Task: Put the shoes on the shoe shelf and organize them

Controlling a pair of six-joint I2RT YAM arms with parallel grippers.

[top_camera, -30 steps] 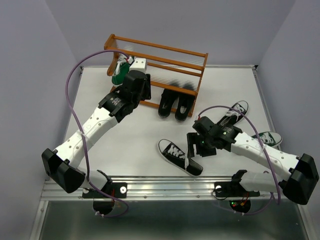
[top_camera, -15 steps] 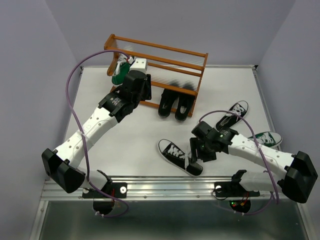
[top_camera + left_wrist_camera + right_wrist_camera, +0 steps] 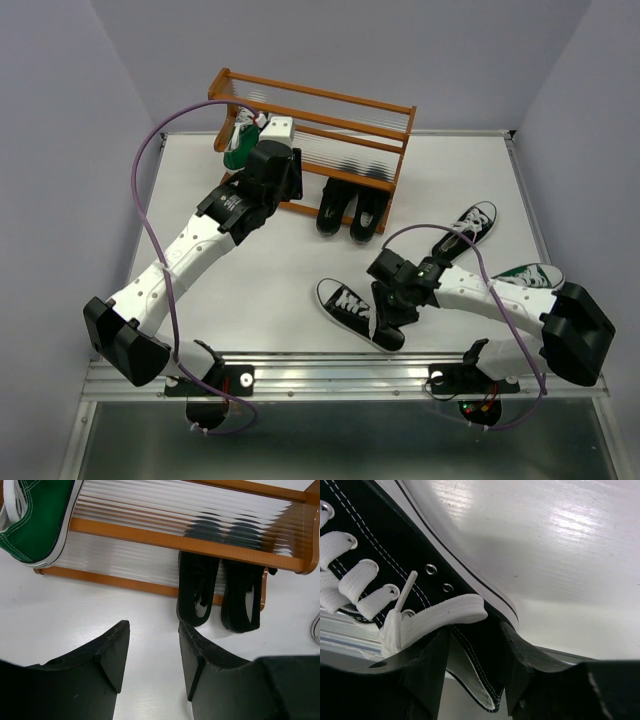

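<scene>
The shoe shelf (image 3: 318,122), an orange-brown frame with thin rod tiers, stands at the far side of the table (image 3: 280,262), left of centre. A green sneaker (image 3: 35,522) rests tilted at its left end; which tier bears it cannot be told. A plain black pair (image 3: 220,592) lies side by side with toes under the rods and heels out over the lower front rail.

Near the front edge lies a black laced sneaker (image 3: 348,302). The right gripper (image 3: 474,647) has one finger on each side of its collar wall, jaws partly apart; whether they press the canvas cannot be told. A second black laced sneaker (image 3: 470,226) and a second green sneaker (image 3: 532,275) lie on the right of the table, the latter partly hidden by the right arm.

The left gripper (image 3: 152,627) hovers before the shelf, jaws moderately apart and empty.

The tabletop is white and glossy, showing light glare in the right wrist view. Plain pale lavender walls (image 3: 60,150) enclose it at the left, back and right. An aluminium rail (image 3: 330,372) runs along the near edge.
</scene>
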